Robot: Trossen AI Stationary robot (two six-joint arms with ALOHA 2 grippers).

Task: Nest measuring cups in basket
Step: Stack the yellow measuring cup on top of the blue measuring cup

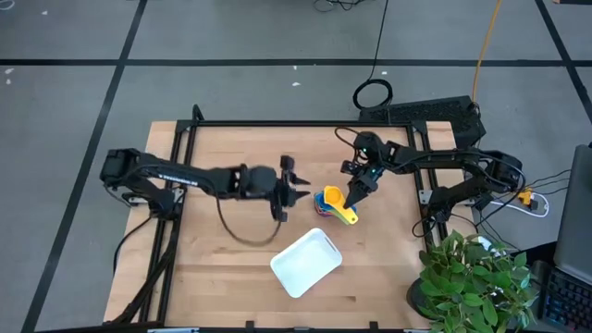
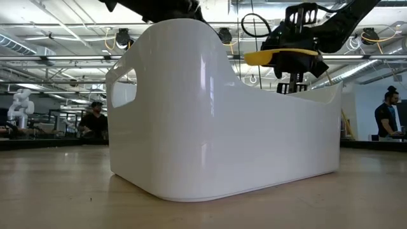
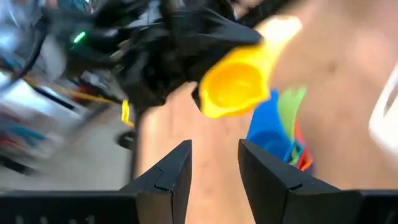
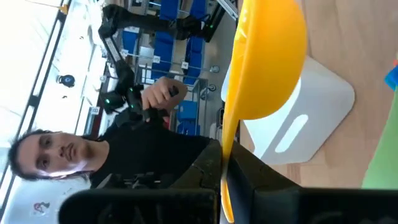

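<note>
1. The right gripper [image 1: 354, 196] is clamped on the handle of the yellow cup [image 1: 333, 195]. In the right wrist view the fingers are pinched tight on that flat handle with the bowl of the yellow cup [image 4: 266, 59] sticking out past them.
2. That cup is held up off the table, right over the little pile of other measuring cups [image 1: 324, 207] near the middle of the tabletop [image 1: 231, 148]. From the left wrist view you can see blue [image 3: 268, 127], green [image 3: 290, 102] and a bit of red or orange in the pile below it.
3. The left gripper [image 1: 303, 191] sits just to the left of the pile, fingers [image 3: 166, 171] apart and nothing between them, pointing at the yellow cup [image 3: 233, 90].
4. The basket [image 1: 306, 263] is on the table toward the front edge, below the pile in the high view and turned at an angle. It's near the cups but not touching them.
5. In the low view the basket [image 2: 216, 114] fills most of the picture, with the yellow cup [image 2: 280, 57] above its far rim.
6. Room-wise: open wood left of the basket and behind the grippers, and the two grippers are close together around the pile.
7. There's a potted plant [image 1: 476, 277] off the right front corner.
</note>
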